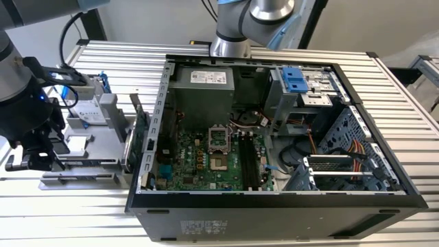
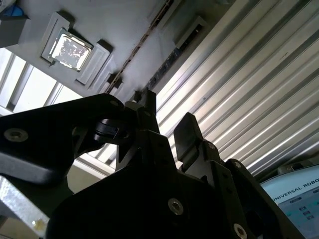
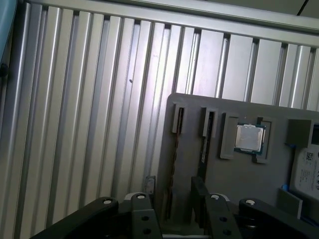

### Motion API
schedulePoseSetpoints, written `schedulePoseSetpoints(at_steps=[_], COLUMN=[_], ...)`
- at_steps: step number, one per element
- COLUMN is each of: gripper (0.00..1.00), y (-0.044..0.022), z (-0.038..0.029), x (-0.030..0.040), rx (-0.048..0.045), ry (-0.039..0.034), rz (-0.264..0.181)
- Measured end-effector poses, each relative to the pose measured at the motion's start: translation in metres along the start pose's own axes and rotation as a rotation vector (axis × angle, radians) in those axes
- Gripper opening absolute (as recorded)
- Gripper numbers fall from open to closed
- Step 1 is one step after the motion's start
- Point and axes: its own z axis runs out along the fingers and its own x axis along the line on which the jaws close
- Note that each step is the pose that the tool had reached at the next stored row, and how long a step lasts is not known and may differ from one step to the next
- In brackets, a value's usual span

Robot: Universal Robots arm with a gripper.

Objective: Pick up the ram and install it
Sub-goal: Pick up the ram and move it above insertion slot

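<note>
The hand point(image 3: 173, 193) is open: in both wrist views its 2 black fingers point(image 3: 200, 195) stand apart with a clear gap between them, and they grip nothing. In the first wrist view that gap lines up with the ram point(image 3: 175, 147), a thin stick standing on its edge in a narrow slot of a grey tray point(image 3: 249, 184). Tray shows on each side of the ram between it and the fingers; how far above the stick the fingertips are I cannot tell. The ram is in the tray, not in the computer.

A second stick point(image 3: 204, 149) stands on edge in a parallel slot just beside the ram. Past it, in a square recess of the same tray, lies a processor chip point(image 3: 248, 138) with its metal lid up, and near the tray's edge a hard drive point(image 3: 306, 169) sits in a holder. The tray rests on a ribbed aluminium surface point(image 3: 99, 124).

In the exterior view the arm and its hand hang low over the tray at the exterior view's left. On the tray's side toward the exterior view's right a broader green card point(image 1: 141, 128) stands on edge. Just beside it sits an open computer case point(image 1: 274, 208), lying on its side with the green motherboard point(image 1: 205, 159) facing up and long black memory slots point(image 1: 248, 162) running along it.
</note>
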Motion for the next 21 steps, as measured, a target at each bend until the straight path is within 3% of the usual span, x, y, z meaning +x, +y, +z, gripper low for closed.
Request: schedulePoseSetpoints(at_steps=[21], gripper=[1.00], y=[-0.0002], z=[0.0042], x=[0.0001], rx=[0.0001], ry=[-0.0001], rz=[0.000])
